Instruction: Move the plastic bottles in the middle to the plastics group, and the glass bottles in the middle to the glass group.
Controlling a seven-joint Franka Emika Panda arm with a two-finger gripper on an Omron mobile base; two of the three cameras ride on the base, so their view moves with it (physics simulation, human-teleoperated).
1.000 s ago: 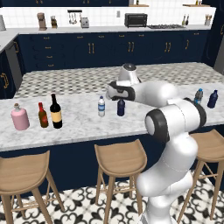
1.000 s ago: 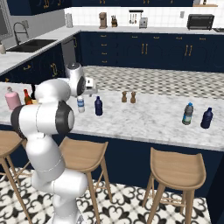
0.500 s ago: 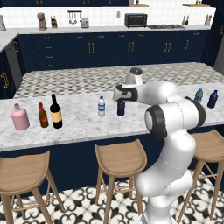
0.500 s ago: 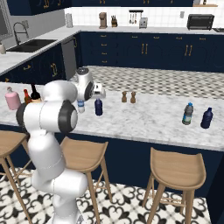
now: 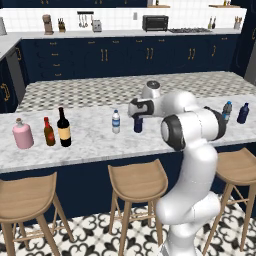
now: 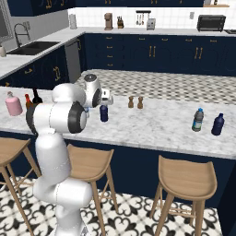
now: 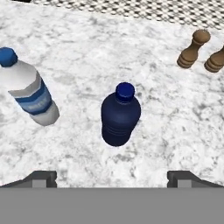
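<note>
Gripper (image 7: 112, 177) poised above the navy plastic bottle (image 7: 120, 115), fingers (image 7: 41, 178) spread wide to straddle it; bottle stands upright mid-worktop (image 5: 90, 142) beside the clear labelled bottle (image 5: 116, 121), plastics group (image 5: 235, 112) well to the right.

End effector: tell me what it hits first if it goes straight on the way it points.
Most likely the dark navy plastic bottle, standing upright and centred ahead of the open end effector. The clear blue-labelled bottle sits off to one side, out of line. Depth is hard to judge.
</note>
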